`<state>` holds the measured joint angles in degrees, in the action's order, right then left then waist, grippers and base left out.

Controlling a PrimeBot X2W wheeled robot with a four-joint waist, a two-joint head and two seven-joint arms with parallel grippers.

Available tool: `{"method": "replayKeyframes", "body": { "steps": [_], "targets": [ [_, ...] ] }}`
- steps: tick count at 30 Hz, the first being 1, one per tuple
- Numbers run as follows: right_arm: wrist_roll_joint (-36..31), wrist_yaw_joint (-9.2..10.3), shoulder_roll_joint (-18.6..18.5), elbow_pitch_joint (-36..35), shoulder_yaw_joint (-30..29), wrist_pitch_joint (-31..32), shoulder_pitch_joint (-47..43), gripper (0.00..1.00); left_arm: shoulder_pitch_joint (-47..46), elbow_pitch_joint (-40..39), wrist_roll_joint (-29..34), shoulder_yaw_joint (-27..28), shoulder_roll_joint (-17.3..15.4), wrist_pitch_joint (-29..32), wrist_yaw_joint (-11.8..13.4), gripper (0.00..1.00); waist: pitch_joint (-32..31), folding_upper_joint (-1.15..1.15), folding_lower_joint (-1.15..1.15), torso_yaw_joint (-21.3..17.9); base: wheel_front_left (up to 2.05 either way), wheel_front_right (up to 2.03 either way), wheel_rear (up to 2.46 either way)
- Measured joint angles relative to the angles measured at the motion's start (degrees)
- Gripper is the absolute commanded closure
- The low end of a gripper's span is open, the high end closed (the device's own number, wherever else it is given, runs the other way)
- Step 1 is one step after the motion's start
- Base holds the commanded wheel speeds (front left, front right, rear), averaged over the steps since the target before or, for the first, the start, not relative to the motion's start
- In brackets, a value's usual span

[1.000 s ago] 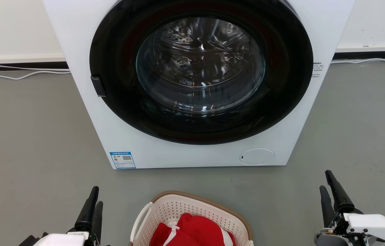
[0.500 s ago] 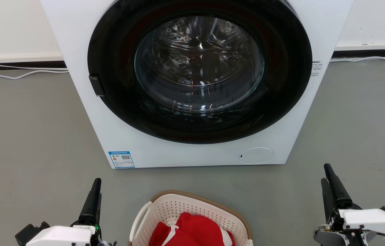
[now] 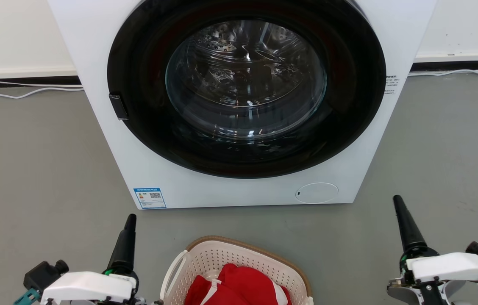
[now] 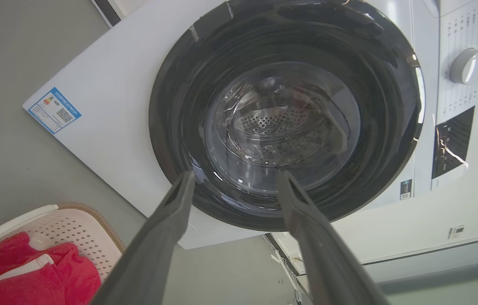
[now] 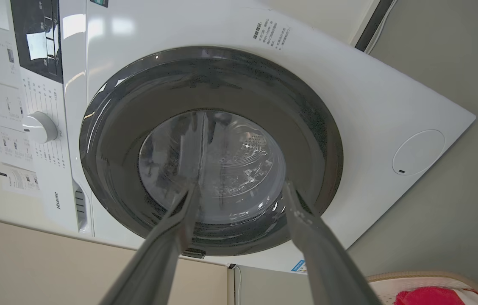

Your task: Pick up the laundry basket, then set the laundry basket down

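The laundry basket [image 3: 218, 258], cream-white and perforated with a brown rim, stands on the floor at the bottom middle of the head view, with red cloth [image 3: 239, 288] inside it. Its white loop handle [image 3: 174, 269] faces my left gripper [image 3: 130, 218], which hovers just left of the basket, apart from it. My right gripper [image 3: 398, 200] is well off to the basket's right. Each wrist view shows its own gripper open and empty: the left gripper [image 4: 235, 173] and the right gripper [image 5: 240, 185]. The basket [image 4: 73, 228] lies at the lower left of the left wrist view, and the basket [image 5: 425, 279] at the lower right of the right wrist view.
A white washing machine [image 3: 230, 192] with a closed dark round door [image 3: 245, 84] stands right behind the basket. Grey floor [image 3: 35, 169] spreads to both sides. White cables [image 3: 23, 94] run along the back wall.
Both grippers have reached further forward and rolled, so that each now shows edge-on as a single dark finger in the head view. The basket has not moved.
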<state>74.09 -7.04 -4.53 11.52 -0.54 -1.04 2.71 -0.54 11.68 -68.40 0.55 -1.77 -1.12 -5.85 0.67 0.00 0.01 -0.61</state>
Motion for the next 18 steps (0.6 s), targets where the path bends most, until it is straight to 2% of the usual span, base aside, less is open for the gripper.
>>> {"method": "replayKeyframes", "body": {
  "steps": [10, 18],
  "targets": [
    [-9.9, 0.00, -1.6, -0.9, 3.0, -1.6, 0.0, 0.00, -0.1, -0.8, 9.9, -2.5, -0.1, -1.5, 2.3, 0.00, 0.1, 0.00, 0.00, 0.0, 0.00, 0.00, 0.00],
    [-16.3, 0.00, -2.0, -1.8, 4.4, -2.9, 0.1, 0.00, -0.4, -2.0, 15.8, -3.9, -0.1, -2.8, 2.9, 0.00, 0.2, 0.00, 0.00, -0.1, 0.00, 0.00, 0.00]
  ]
}}
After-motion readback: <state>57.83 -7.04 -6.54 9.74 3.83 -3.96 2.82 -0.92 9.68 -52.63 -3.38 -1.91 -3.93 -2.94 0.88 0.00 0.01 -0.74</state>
